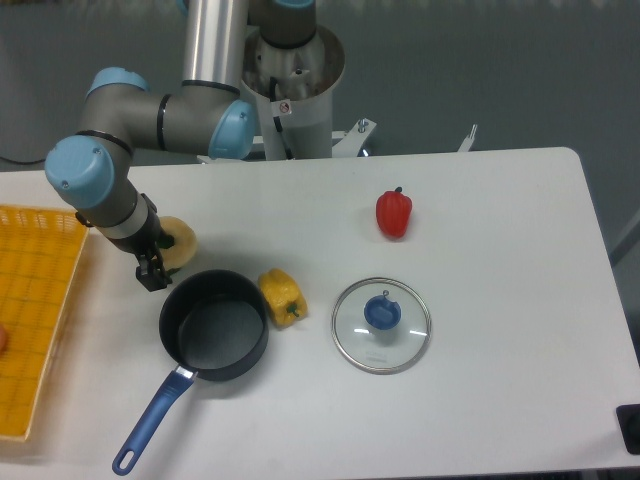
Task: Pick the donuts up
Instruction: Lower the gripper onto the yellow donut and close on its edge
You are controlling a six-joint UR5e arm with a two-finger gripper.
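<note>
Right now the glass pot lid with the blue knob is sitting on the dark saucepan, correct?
No. The fixed camera view shows the glass pot lid with the blue knob lying flat on the white table, right of the open dark saucepan.
</note>
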